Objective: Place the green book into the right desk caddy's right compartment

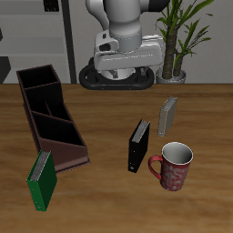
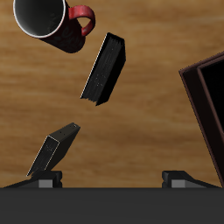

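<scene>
Green slim book (image 1: 41, 180) stands beside slope-walled maroon caddy (image 1: 51, 116).

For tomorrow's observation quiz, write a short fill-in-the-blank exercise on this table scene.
1. The book nearest the table's front edge is ____ in colour.
2. The black book stands between the right desk caddy and the red ____.
3. The number of books on the table is ____.

Missing words: green; mug; three
</scene>
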